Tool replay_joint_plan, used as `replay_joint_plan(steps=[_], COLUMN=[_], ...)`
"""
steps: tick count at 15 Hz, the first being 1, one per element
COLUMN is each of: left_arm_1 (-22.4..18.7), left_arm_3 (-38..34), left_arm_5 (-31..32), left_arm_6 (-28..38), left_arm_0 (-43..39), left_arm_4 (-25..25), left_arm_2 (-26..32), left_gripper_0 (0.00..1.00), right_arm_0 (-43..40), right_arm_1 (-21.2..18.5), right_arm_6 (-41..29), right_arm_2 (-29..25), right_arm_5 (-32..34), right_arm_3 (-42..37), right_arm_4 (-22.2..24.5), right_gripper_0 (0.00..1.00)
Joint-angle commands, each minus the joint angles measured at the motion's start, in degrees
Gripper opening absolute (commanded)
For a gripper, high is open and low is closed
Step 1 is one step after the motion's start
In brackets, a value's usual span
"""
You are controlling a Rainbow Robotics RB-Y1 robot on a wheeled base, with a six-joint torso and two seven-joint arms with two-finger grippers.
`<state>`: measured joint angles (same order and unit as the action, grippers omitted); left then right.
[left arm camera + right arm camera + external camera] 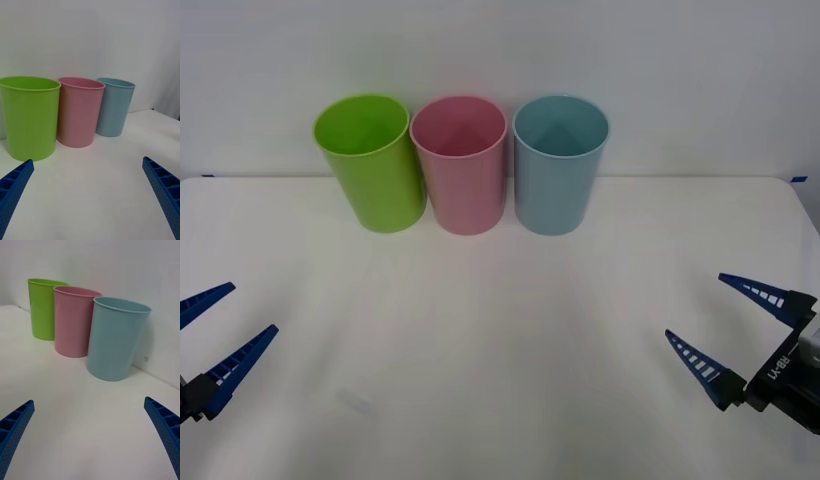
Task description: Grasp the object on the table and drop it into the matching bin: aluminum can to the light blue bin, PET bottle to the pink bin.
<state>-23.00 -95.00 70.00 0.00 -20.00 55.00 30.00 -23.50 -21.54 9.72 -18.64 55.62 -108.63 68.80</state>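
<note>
Front view is showing both pincers spread, only the left one idling: left pincer (215, 345) and right pincer (740, 325) hovering at the near corners of the white worktop (500, 380). No can is lying anywhere visible, and both pincers are well clear of the light blue bin (560, 165) and the pink bin (460, 165).

3 bins (466, 165) in row at table (500, 350) rear, touching.

The left gripper (218, 323) sits raised at the robot's left, its 2 blue ribbed fingers spread wide and holding nothing; the right gripper (720, 320) mirrors it at the right, fingers likewise parted.
</note>
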Motion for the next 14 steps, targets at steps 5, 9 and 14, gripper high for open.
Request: replay_joint_plan(steps=[5,9,14], left_arm_1=[0.0,0.0,0.0], left_arm_3=[0.0,0.0,0.0], left_arm_5=[0.0,0.0,0.0], left_arm_6=[0.0,0.0,0.0], left_arm_0=[0.0,0.0,0.0], left_arm_4=[0.0,0.0,0.0], left_arm_2=[0.0,0.0,0.0], left_gripper_0=[1.0,1.0,1.0], right_arm_0=[-5.0,-3.9,-3.7], right_arm_1=[0.1,0.0,0.1], right_arm_6=[0.7,0.7,0.4], right_arm_2=[-2.5,-1.6,-0.6], right_arm_5=[1.5,0.0,-0.9], right_arm_3=[0.1,0.1,0.1], right_arm_4=[-3.6,-3.6,-3.5], right_gripper_0=[1.0,1.0,1.0])
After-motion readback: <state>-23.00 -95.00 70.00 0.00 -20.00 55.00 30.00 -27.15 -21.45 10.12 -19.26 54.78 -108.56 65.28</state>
